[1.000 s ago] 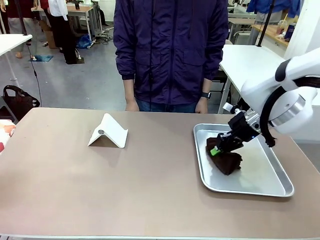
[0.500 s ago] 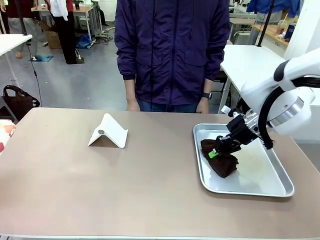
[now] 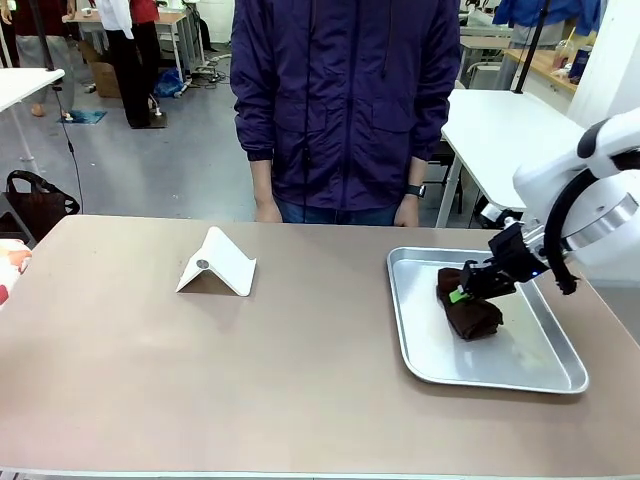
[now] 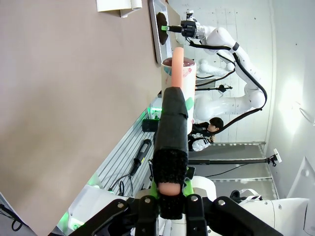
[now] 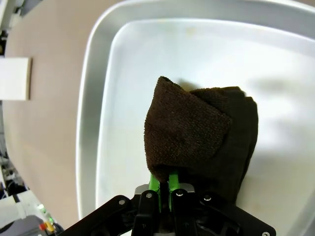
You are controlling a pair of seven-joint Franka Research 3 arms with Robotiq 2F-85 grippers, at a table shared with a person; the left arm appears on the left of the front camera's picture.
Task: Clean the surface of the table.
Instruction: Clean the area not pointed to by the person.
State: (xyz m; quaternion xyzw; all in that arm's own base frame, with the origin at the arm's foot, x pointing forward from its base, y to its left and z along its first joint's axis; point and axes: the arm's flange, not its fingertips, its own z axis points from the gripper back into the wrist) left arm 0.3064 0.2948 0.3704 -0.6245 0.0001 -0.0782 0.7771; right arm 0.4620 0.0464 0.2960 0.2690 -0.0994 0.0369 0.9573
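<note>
The taupe-brown table (image 3: 250, 380) stretches across the front view. At its right end, my right gripper (image 3: 460, 295) is shut on a dark brown cloth (image 3: 472, 312) bunched inside a shiny metal tray (image 3: 500, 377). In the right wrist view the green fingertips (image 5: 164, 179) pinch the folded cloth (image 5: 197, 132) over the tray floor (image 5: 147, 59). My left gripper (image 4: 170, 189) is shut on a pink rod with a black sleeve (image 4: 172, 128), which ends by a white cylinder (image 4: 189, 83), beside the table (image 4: 64, 98).
A white folded stand (image 3: 217, 262) sits left of the table's middle. A person (image 3: 345, 100) in a dark purple jacket stands at the far edge, hands down. White-topped tables stand behind at the right. A white and pink thing (image 3: 8, 262) pokes in at the left edge.
My right gripper has moved right and a little farther within the tray, dragging the cloth along. The cloth now lies more bunched toward the tray's middle.
</note>
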